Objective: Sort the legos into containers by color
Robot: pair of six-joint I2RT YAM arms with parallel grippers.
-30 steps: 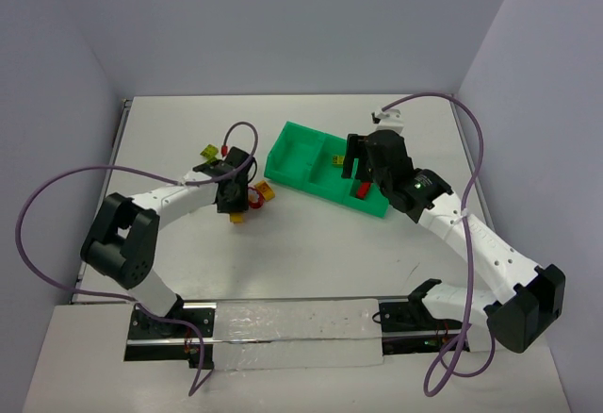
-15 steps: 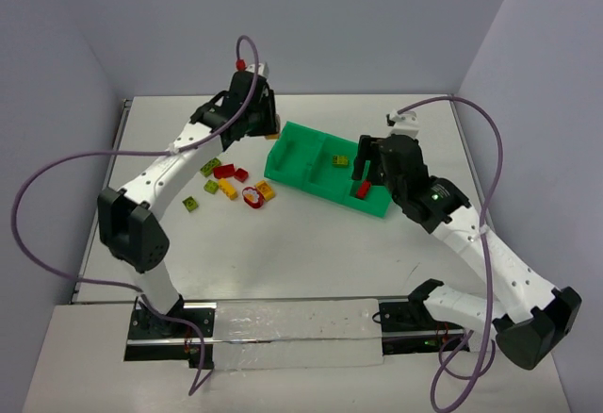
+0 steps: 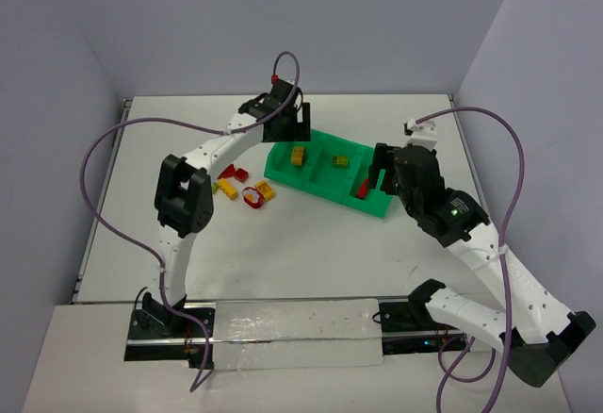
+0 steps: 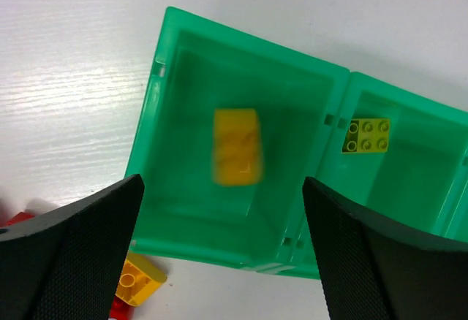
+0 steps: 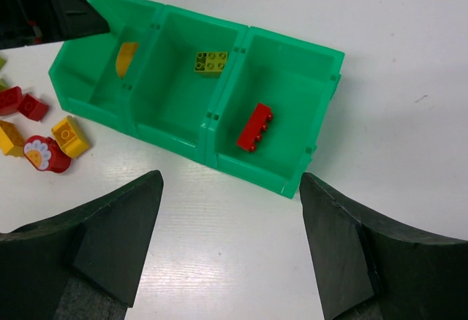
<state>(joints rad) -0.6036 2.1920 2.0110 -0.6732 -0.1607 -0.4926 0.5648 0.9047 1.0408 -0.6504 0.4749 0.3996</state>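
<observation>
The green tray has three compartments side by side. My left gripper hovers open over the left compartment. A yellow lego shows blurred below it inside that compartment, clear of both fingers. An olive lego lies in the middle compartment and a red lego in the right one. My right gripper stands open and empty just near of the tray's right end. In the right wrist view the tray's front wall lies beyond the open gripper.
Loose legos lie on the table left of the tray: a red ring-shaped piece, a yellow brick, another yellow one and a red one. The left arm's purple cable arcs over the table's left side.
My left arm swung from the loose pile to above the tray's left compartment and opened; the yellow lego has left its jaws and is in that compartment. The right gripper drew back slightly.
</observation>
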